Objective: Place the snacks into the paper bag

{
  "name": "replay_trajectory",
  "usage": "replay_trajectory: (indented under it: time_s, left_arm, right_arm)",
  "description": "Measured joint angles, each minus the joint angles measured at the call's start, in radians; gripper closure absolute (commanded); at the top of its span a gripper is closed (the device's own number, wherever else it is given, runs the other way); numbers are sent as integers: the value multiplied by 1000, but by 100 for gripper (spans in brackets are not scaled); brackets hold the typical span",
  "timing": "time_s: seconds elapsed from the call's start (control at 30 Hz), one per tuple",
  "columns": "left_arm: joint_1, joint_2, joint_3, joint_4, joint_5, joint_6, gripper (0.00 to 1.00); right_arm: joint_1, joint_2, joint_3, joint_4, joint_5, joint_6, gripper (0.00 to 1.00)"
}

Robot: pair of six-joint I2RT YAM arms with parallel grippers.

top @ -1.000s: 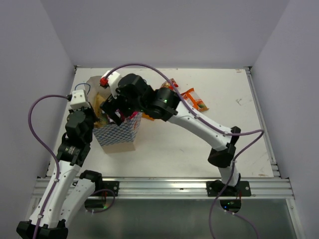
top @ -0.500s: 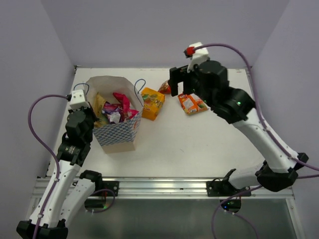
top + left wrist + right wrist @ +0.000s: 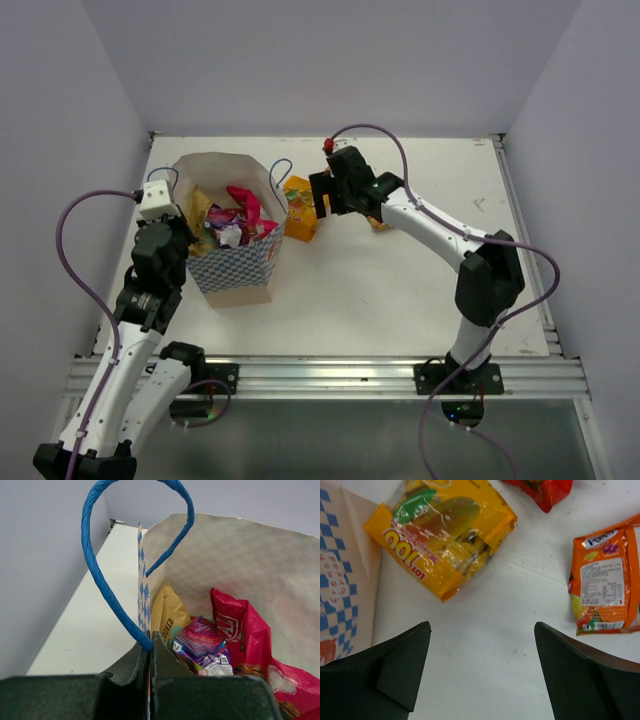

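The paper bag (image 3: 232,275) stands upright at the left, checkered below, with blue cord handles (image 3: 107,587). Inside it lie the tan chips bag (image 3: 172,617), the magenta bag (image 3: 235,625) and the small purple packet (image 3: 202,640). My left gripper (image 3: 150,647) is shut on the bag's left rim at the handle's base. The yellow-orange pouch (image 3: 442,535) lies on the table beside the bag, also in the top view (image 3: 298,205). The small orange packet (image 3: 605,587) and the small red packet (image 3: 540,487) lie to its right. My right gripper (image 3: 481,630) is open above the table, just short of the pouch.
The white table (image 3: 380,290) is ringed by lilac walls. A metal rail (image 3: 330,375) runs along its near edge. The right arm (image 3: 440,230) arches over the table's right half.
My right gripper left the bag's mouth empty, swung up and right, then came down over the yellow-orange pouch. The left gripper kept its hold on the bag.
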State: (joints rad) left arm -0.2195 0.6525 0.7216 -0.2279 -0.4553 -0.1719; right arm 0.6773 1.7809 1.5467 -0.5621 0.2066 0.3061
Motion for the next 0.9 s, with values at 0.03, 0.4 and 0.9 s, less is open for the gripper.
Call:
replay_trajectory:
  time_s: [0.03,0.4,0.9]
  left_arm:
    - [0,0,0,0,0,0,100]
    - [0,-4,0,0,1,0,100]
    - [0,-7,0,0,3,0,100]
  right_arm:
    - [-5,14,13,19,-7,7,11]
    - [-81,303,129,158,-78,91,13]
    - [-85,417,206,202,-151,136,64]
